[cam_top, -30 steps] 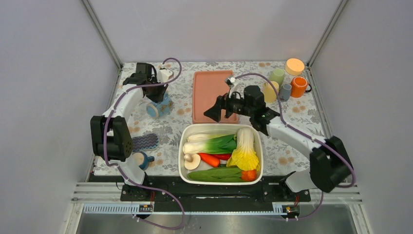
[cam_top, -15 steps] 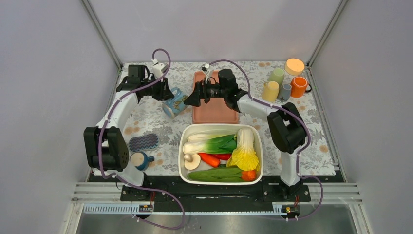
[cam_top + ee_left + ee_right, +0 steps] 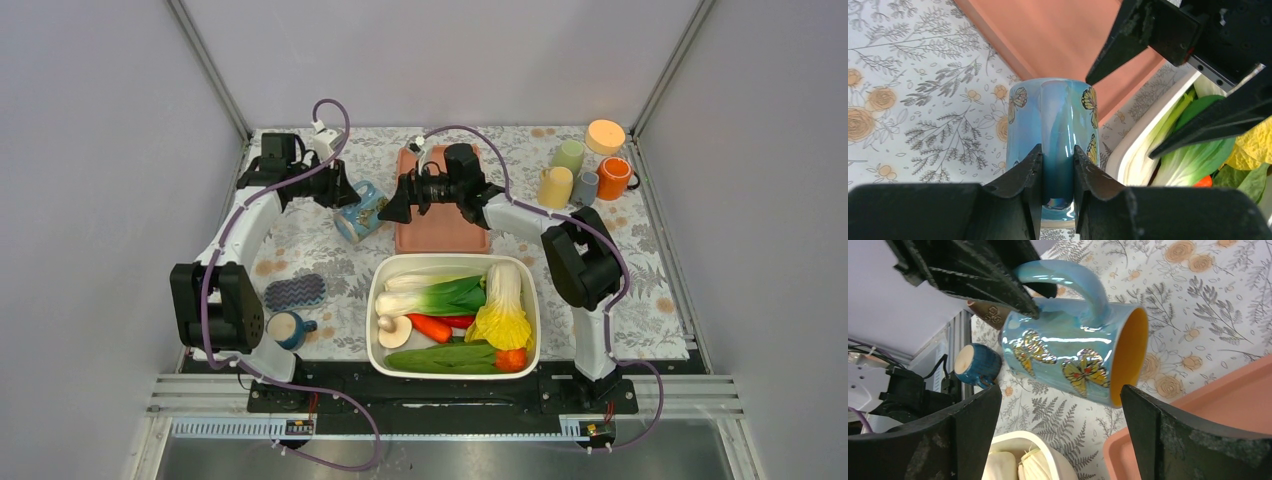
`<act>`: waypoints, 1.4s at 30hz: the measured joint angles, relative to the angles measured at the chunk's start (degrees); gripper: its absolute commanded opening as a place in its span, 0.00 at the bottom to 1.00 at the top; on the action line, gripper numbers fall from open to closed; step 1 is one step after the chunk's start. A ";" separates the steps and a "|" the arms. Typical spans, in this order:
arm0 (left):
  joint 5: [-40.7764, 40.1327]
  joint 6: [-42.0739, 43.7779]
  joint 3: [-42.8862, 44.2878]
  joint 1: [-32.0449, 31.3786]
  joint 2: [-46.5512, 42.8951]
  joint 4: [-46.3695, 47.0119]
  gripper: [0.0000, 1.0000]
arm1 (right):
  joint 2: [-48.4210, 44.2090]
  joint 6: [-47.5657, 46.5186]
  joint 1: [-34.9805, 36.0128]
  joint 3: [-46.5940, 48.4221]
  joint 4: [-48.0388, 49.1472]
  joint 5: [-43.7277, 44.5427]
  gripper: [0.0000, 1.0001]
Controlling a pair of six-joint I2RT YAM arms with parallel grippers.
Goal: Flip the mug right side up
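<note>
Since a second ago, the left arm had lifted the mug [image 3: 361, 211] a little and brought it slightly closer to the left edge of the pink tray [image 3: 440, 232], and the right arm had swung across the tray to meet it. The left jaws [image 3: 1057, 155] were clamped on the mug's handle, one on each side. The blue mug [image 3: 1073, 360] with butterflies hung tipped on its side over the bench, handle up, its yellow inside facing the tray. The right jaws [image 3: 1060, 390] stood wide apart near the mug's open end. The mug sat in line with the gap between them, and they were not touching it.
</note>
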 measured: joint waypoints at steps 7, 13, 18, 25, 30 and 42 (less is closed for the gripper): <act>1.03 1.42 0.00 -1.42 -0.76 -1.99 0.00 | 0.00 -2.62 -1.05 0.39 -3.82 2.47 0.99; 3.15 -1.18 0.00 -1.88 -1.77 -0.09 0.00 | 0.00 0.87 -1.44 2.01 -0.04 -1.64 0.90; 4.48 -8.07 0.26 -1.88 -1.70 6.03 0.00 | 0.00 4.37 -1.49 1.99 4.79 -6.67 0.64; 9.01 -14.08 0.81 -1.55 -1.25 11.43 0.00 | 0.55 12.26 -3.48 2.01 10.36 -11.26 0.05; 11.89 -12.48 0.87 -1.36 -0.61 16.06 0.14 | 0.72 22.58 -4.61 2.56 15.82 -16.13 0.00; -0.50 -12.52 4.55 -1.38 2.69 14.84 0.99 | 0.42 0.85 -5.46 2.69 -9.99 -0.11 0.00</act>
